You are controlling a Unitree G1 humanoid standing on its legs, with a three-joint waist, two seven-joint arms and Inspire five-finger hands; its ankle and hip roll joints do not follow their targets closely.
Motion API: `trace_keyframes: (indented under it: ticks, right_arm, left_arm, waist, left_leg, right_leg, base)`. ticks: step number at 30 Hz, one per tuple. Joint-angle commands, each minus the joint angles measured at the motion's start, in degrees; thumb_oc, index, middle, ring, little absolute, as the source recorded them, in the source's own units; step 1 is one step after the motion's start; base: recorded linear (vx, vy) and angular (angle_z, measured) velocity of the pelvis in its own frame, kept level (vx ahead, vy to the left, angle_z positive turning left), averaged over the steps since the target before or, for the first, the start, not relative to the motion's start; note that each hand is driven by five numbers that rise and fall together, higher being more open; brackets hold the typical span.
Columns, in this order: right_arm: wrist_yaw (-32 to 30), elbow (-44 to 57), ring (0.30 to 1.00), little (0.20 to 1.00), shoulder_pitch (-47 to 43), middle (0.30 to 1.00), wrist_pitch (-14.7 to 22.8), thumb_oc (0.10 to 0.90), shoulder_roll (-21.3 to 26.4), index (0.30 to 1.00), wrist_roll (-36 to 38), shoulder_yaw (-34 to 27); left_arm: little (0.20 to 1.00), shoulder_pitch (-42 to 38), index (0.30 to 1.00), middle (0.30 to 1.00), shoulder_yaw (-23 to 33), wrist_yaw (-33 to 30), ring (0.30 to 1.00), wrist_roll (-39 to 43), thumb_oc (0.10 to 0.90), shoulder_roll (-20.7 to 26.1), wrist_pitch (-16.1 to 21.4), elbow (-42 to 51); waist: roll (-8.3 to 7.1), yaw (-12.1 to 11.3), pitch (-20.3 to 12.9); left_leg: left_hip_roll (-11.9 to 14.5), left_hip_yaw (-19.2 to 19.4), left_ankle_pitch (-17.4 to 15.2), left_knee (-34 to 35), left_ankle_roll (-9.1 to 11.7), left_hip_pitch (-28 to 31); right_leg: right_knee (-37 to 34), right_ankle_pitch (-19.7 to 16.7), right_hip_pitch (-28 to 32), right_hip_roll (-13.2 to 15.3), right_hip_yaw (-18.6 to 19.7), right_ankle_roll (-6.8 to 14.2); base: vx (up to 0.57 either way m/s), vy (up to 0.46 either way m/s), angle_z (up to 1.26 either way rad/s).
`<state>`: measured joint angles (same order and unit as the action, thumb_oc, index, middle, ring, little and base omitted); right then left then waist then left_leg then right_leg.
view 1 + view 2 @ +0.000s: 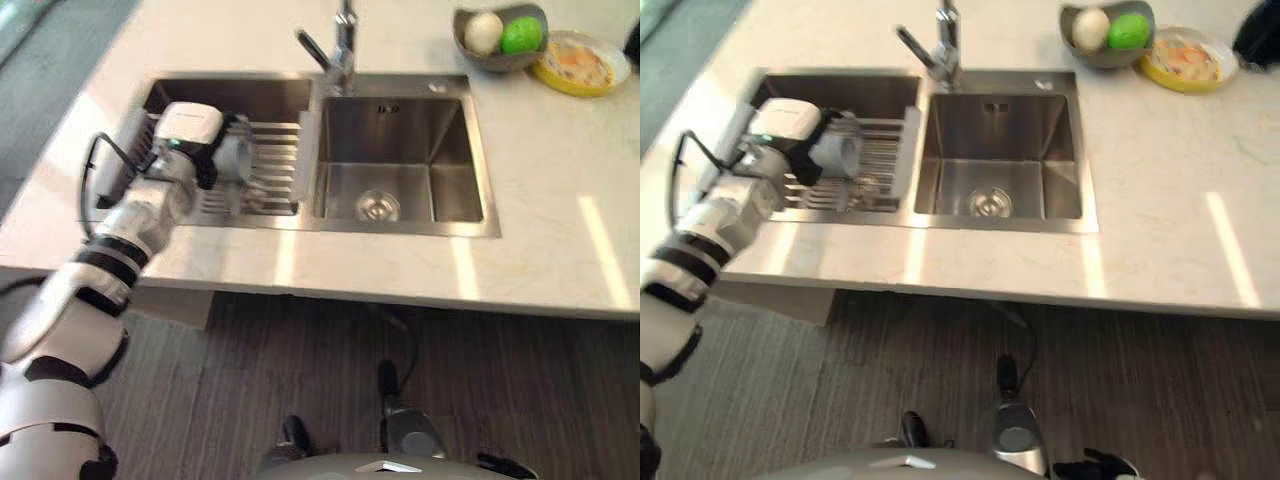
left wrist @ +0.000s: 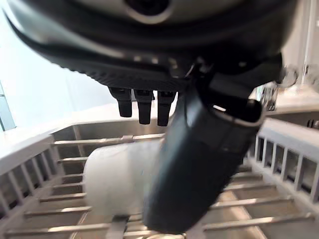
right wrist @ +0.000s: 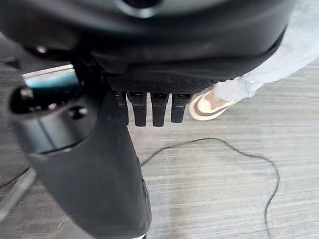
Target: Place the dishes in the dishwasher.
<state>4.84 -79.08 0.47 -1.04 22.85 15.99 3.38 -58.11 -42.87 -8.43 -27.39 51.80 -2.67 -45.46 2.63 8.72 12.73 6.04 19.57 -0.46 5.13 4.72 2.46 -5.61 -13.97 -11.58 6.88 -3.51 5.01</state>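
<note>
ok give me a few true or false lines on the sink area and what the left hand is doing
1. The left hand is over the rack in the sink's left basin. True.
2. A pale cup lies on the rack by that hand. True.
3. The right basin is full of plates. False: it holds no dishes.
4. The grey bowl holds two round items, one green. True.
5. The yellow plate sits in the rack. False: it is on the counter beside the bowl.

You see a pale cream worktop [image 1: 520, 210] around a steel-grey sink [image 1: 395, 160]. At one o'clock, a grey bowl [image 1: 500, 50] holds one white and one bright green round thing, beside a yellow plate [image 1: 585, 65]. The rack [image 1: 265, 165] is silver, the floor [image 1: 300, 370] dark streaked grey.
</note>
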Motion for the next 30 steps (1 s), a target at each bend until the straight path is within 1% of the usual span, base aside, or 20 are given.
trace_keyframes:
  ticks: [1,5,6,7,8,12,15,20,24,25,26,30]
  right_arm:
    - [-0.6,-1.9,0.9,0.9,2.6,0.9,-0.8,0.8,0.9,0.9,1.4,0.7]
    - [-0.3,-0.4,0.9,0.9,2.9,0.9,-0.9,0.8,0.5,0.9,2.5,1.5]
    - [-0.3,-0.4,0.9,0.9,2.9,0.9,-0.9,0.8,0.5,0.9,2.5,1.5]
    - [0.1,-0.3,0.9,0.9,3.8,0.9,-0.9,0.8,0.1,0.9,3.0,2.4]
    - [0.1,-0.3,0.9,0.9,3.8,0.9,-0.9,0.8,0.1,0.9,3.0,2.4]
    - [0.4,0.1,0.9,0.9,4.3,0.9,-0.7,0.8,-0.6,0.9,3.6,3.4]
    - [0.7,1.4,0.9,0.9,4.8,0.9,-0.2,0.8,-1.0,0.9,4.2,4.1]
    - [1.0,0.4,0.9,0.9,4.4,0.9,0.0,0.8,-0.1,0.9,4.0,4.4]
    - [0.9,0.4,0.9,0.9,4.1,0.9,0.1,0.8,0.1,0.9,3.9,4.6]
    - [0.8,0.3,0.9,0.9,4.0,0.9,0.1,0.8,0.2,0.9,3.9,4.6]
    - [0.9,0.2,0.9,0.9,4.2,0.9,0.0,0.8,0.2,0.9,3.8,4.7]
    - [0.7,-0.1,0.9,0.9,4.3,0.9,0.0,0.8,0.1,0.9,3.5,4.8]
  left_arm:
    - [0.9,-7.2,0.9,0.9,5.2,-3.1,0.9,2.9,0.8,2.8,-0.1,0.7]
    - [0.9,-12.3,0.9,0.9,1.4,-2.1,0.9,5.3,0.8,1.9,-0.2,-5.7]
    - [0.9,-12.3,0.9,0.9,1.4,-2.1,0.9,5.3,0.8,1.9,-0.2,-5.7]
    - [0.9,-14.8,0.9,0.9,-0.4,-1.1,0.9,6.8,0.8,0.7,-0.2,-10.3]
    - [0.9,-14.8,0.9,0.9,-0.4,-1.1,0.9,6.8,0.8,0.7,-0.2,-10.3]
    - [0.9,-17.4,0.9,0.9,-2.6,-0.6,0.9,7.8,0.8,-1.0,0.1,-15.3]
    - [0.9,-19.1,0.9,0.9,-4.5,-0.2,0.9,7.8,0.8,-2.6,0.4,-17.9]
    - [0.9,-20.5,0.9,0.9,-6.5,0.8,0.9,7.0,0.8,-2.6,0.6,-21.6]
    - [0.9,-20.9,0.9,0.9,-7.6,1.5,0.9,6.5,0.8,-2.2,0.9,-22.1]
    - [0.509,-20.7,0.509,0.509,-8.0,2.0,0.509,6.3,0.54,-2.1,1.1,-22.1]
    - [0.3,-20.1,0.3,0.3,-8.1,2.4,0.3,5.8,0.4,-2.1,1.1,-21.6]
    - [0.3,-19.0,0.3,0.3,-7.9,2.5,0.3,5.2,0.4,-2.7,1.1,-20.8]
  waist:
    - [-0.6,-1.1,-0.1]
    - [-1.04,-0.6,0.8]
    - [-1.04,-0.6,0.8]
    - [-1.37,-0.5,1.1]
    - [-1.37,-0.5,1.1]
    - [-1.52,-0.4,1.1]
    - [-1.57,-0.2,0.9]
    - [-1.49,0.1,1.1]
    - [-1.56,0.2,1.2]
    - [-1.59,0.2,1.2]
    - [-1.72,0.1,1.2]
    - [-1.87,0.0,1.1]
  left_leg:
    - [0.8,-3.4,-0.5,-0.1,0.9,0.3]
    - [1.0,-3.1,0.1,-0.1,0.9,-0.7]
    - [1.0,-3.1,0.1,-0.1,0.9,-0.7]
    - [1.0,-2.9,0.3,-0.1,1.0,-0.8]
    - [1.0,-2.9,0.3,-0.1,1.0,-0.8]
    - [1.1,-2.9,0.2,-0.1,1.1,-0.6]
    - [1.1,-3.3,0.3,-0.1,1.1,-0.4]
    - [1.1,-3.5,0.5,-0.1,1.2,-0.6]
    - [1.2,-3.5,0.4,-0.1,1.2,-0.7]
    - [1.2,-3.4,0.4,-0.1,1.2,-0.7]
    - [1.2,-3.3,0.3,-0.1,1.2,-0.5]
    - [1.2,-3.1,0.1,-0.1,1.3,0.0]
  right_leg:
    - [2.2,8.2,6.5,3.4,-3.4,7.6]
    - [2.6,7.8,5.2,3.3,-2.9,7.6]
    - [2.6,7.8,5.2,3.3,-2.9,7.6]
    - [2.6,7.7,4.9,3.3,-2.9,7.6]
    - [2.6,7.7,4.9,3.3,-2.9,7.6]
    - [2.6,7.8,5.0,3.3,-3.1,7.6]
    - [2.5,8.0,5.3,3.2,-3.3,7.6]
    - [2.2,7.9,5.3,3.2,-3.4,7.6]
    - [2.1,7.8,5.2,3.1,-3.3,7.6]
    - [2.0,7.8,5.3,3.1,-3.3,7.6]
    - [1.9,7.8,5.6,3.1,-3.4,7.7]
    - [1.6,7.9,6.1,3.0,-3.3,7.7]
  base:
    - [-0.01,0.014,-0.39]
    - [0.0,0.002,0.01]
    - [0.0,0.0,0.0]
    - [0.0,0.0,0.0]
    - [0.0,0.0,0.0]
    - [0.03,-0.002,0.0]
    - [0.03,-0.004,0.0]
    - [0.01,-0.001,0.01]
    - [0.0,0.0,0.0]
    - [0.0,0.0,0.0]
    - [0.0,0.0,0.0]
    - [0.0,0.0,0.0]
